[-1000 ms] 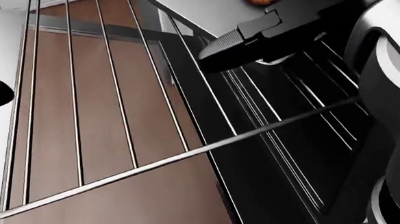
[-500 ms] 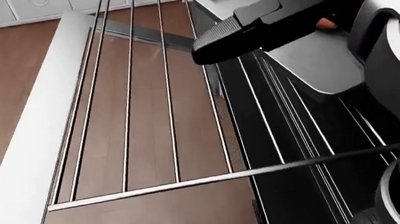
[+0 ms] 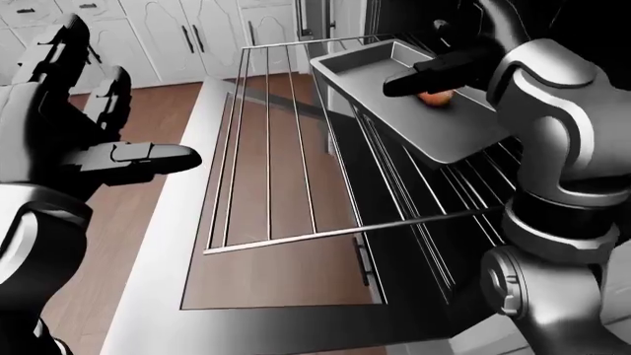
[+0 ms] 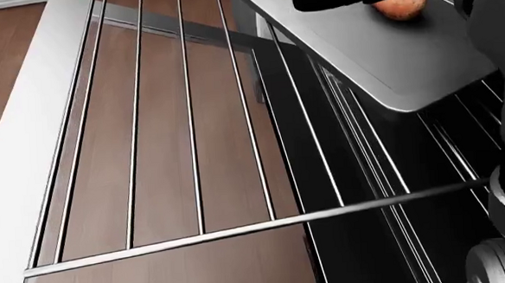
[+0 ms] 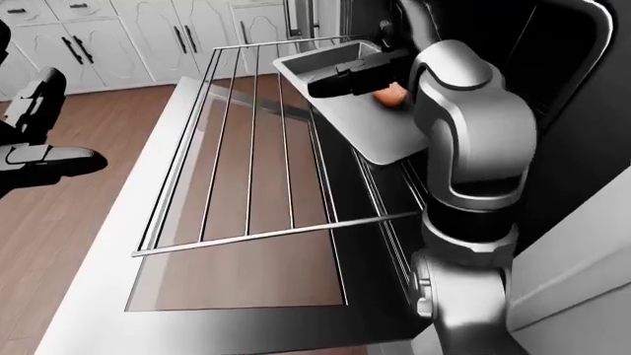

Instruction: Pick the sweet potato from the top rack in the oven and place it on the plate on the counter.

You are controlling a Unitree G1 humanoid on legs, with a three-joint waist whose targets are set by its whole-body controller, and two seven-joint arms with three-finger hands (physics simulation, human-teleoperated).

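The orange sweet potato (image 3: 437, 97) lies on a grey tray (image 3: 449, 137) on the pulled-out top oven rack (image 3: 271, 163). It also shows at the top right of the head view (image 4: 401, 5). My right hand (image 3: 424, 75) reaches over the tray, its black fingers (image 5: 345, 78) stretched out open just above and beside the sweet potato, not closed round it. My left hand (image 3: 128, 111) hangs open and empty at the left, away from the oven. The plate is not in view.
The open oven door (image 3: 286, 274) lies flat under the rack. The dark oven cavity (image 5: 552, 59) is at the right. White cabinets (image 3: 207, 37) and brown wood floor (image 3: 128, 214) are at the left. A lower rack (image 4: 384, 173) sits beneath the tray.
The whole head view has shifted, so the camera moved. The sweet potato, half hidden behind my right hand before, now shows below the fingers at the top right.
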